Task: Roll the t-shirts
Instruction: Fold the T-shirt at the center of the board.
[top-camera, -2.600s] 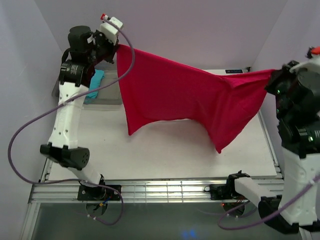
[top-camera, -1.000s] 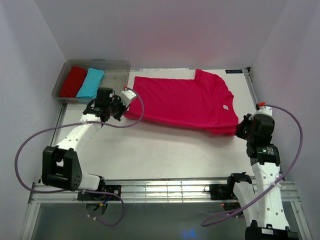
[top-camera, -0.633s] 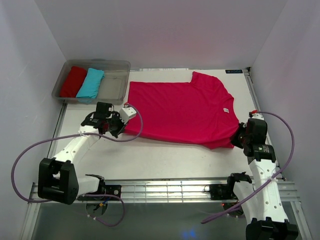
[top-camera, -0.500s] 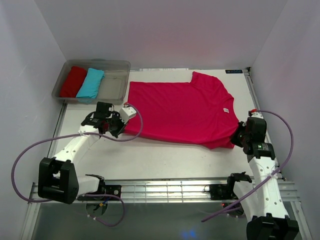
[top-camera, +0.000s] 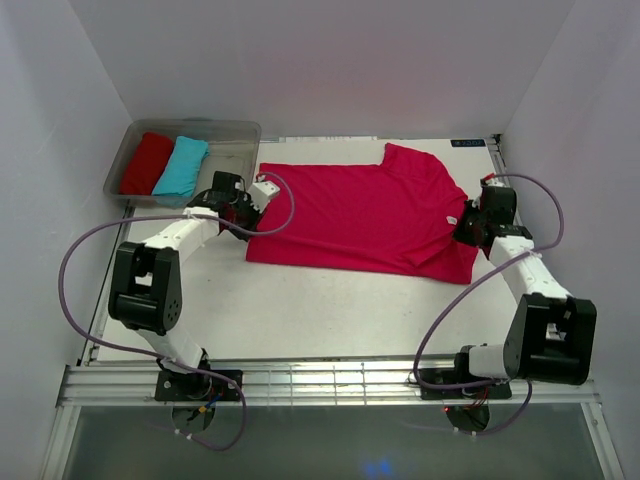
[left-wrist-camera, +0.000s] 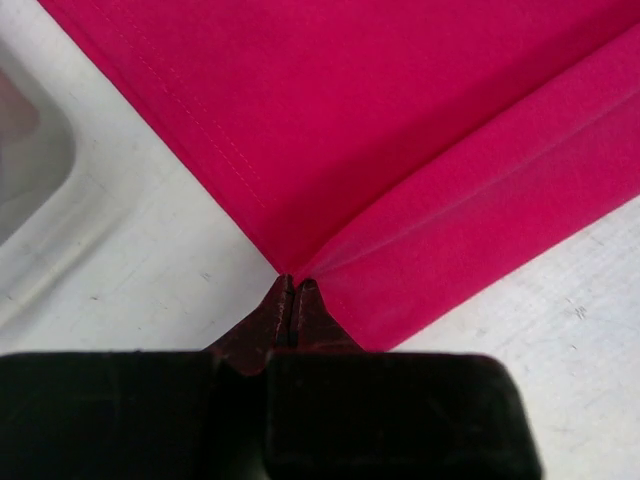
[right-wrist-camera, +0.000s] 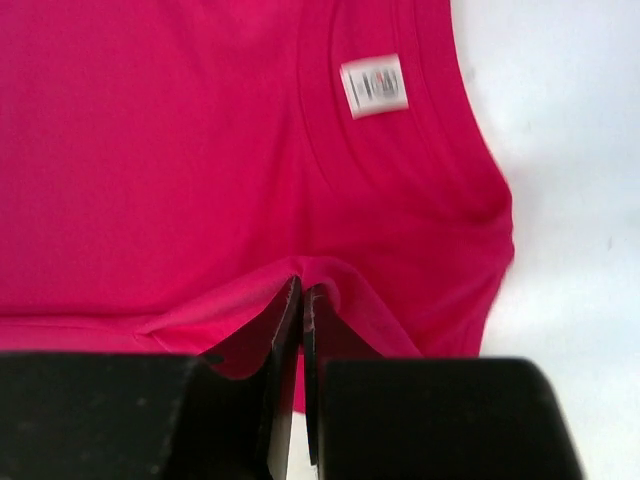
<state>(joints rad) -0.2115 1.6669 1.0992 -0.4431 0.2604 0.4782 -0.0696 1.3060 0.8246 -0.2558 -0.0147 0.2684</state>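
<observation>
Pink t-shirt (top-camera: 360, 215) flat between left hand (top-camera: 244, 214) and right hand (top-camera: 462, 234), each clamped on its edge.

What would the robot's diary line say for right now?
pink t-shirt: spread on table | left gripper: shut on its hem side | right gripper: shut on its collar side

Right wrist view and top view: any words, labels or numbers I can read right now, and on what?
White neck label inside the collar of the pink t-shirt: print too blurred to read.
Dark strip at the far edge of the table: pale marks, too small to read.
No other text shows.
</observation>
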